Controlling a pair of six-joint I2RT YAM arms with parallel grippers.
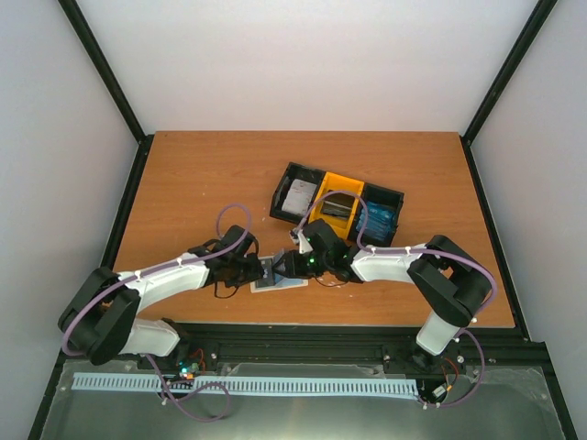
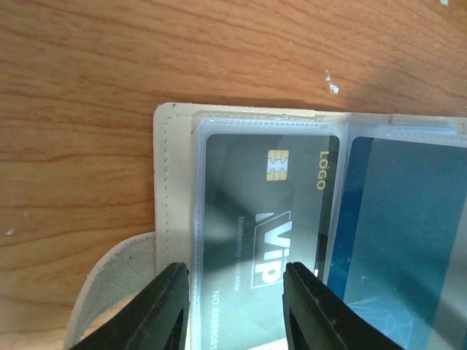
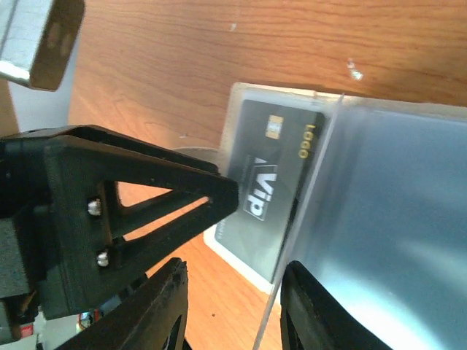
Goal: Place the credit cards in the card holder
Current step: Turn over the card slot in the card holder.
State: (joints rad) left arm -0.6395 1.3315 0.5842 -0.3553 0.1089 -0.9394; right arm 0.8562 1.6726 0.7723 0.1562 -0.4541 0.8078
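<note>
The card holder (image 1: 280, 280) lies open on the table between both arms, its cream edge (image 2: 171, 182) on the left. A dark credit card (image 2: 270, 219) marked VIP sits in its clear sleeve, and a blue credit card (image 2: 401, 233) in the sleeve beside it. My left gripper (image 2: 235, 306) is open, its fingers spread low over the dark card's near end. My right gripper (image 3: 233, 306) is open. The edge of a raised clear sleeve page (image 3: 387, 219) passes between its fingers. In the right wrist view the dark card (image 3: 270, 189) shows behind the left gripper's finger (image 3: 146, 189).
A black-and-yellow three-compartment tray (image 1: 323, 184) stands behind the arms, with a grey-white card (image 1: 298, 195), a dark card (image 1: 337, 207) and a blue card (image 1: 381, 218) in it. The holder's fold-over strap (image 2: 109, 292) lies on the wood at its left.
</note>
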